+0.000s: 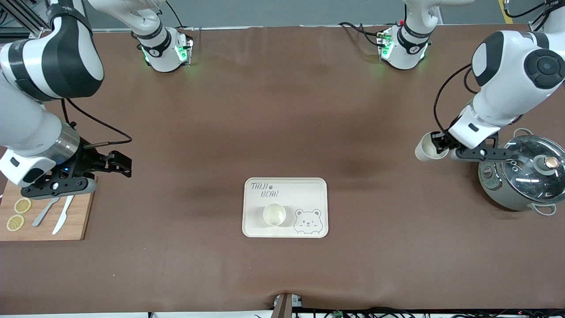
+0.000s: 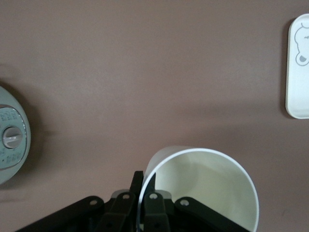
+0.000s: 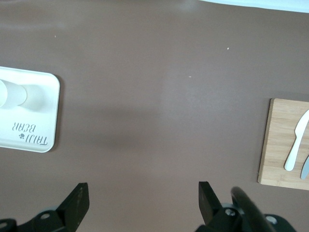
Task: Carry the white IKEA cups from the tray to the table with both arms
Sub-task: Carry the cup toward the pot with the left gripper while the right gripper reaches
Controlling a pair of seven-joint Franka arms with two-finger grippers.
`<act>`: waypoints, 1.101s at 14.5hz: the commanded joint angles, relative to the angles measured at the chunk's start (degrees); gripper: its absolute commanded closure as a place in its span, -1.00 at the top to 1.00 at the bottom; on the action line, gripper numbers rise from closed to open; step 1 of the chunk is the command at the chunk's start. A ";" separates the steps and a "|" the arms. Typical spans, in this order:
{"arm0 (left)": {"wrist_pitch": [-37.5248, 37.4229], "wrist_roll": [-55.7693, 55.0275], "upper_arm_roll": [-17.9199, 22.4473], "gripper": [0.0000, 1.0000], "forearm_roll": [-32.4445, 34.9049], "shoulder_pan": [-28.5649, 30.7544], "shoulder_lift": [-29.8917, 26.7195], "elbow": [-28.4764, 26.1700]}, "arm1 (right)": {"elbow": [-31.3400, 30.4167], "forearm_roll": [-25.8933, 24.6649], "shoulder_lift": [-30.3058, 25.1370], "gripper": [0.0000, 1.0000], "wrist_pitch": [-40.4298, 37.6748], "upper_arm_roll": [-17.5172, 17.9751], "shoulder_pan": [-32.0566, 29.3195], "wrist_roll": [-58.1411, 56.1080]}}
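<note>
One white cup (image 1: 274,214) stands upright on the cream bear tray (image 1: 285,187) near the middle of the table; it also shows in the right wrist view (image 3: 14,94). My left gripper (image 1: 440,142) is shut on the rim of the second white cup (image 1: 426,147), held tilted in the air beside the pot at the left arm's end. In the left wrist view the cup (image 2: 212,186) fills the lower part, its wall pinched between the fingers (image 2: 136,186). My right gripper (image 1: 121,164) is open and empty by the wooden board; the right wrist view (image 3: 142,198) shows its jaws wide apart.
A steel pot with a glass lid (image 1: 527,174) stands at the left arm's end. A wooden board (image 1: 75,221) with two knives and lemon slices lies at the right arm's end. The tray edge shows in the left wrist view (image 2: 299,67).
</note>
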 commanded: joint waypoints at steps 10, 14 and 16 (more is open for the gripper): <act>26.90 13.29 -0.16 -1.00 -4.13 5.12 -6.23 -28.51 | 0.28 0.31 -0.59 1.00 -4.52 -0.03 3.87 5.40; 30.06 19.09 -0.16 -1.00 -7.82 6.53 -3.42 -29.47 | 0.89 3.55 -0.42 1.00 -4.08 0.15 4.57 14.59; 32.70 20.86 -0.16 -1.00 -8.88 7.06 -1.49 -29.92 | 2.64 5.58 -0.33 1.00 -3.12 0.24 7.63 22.58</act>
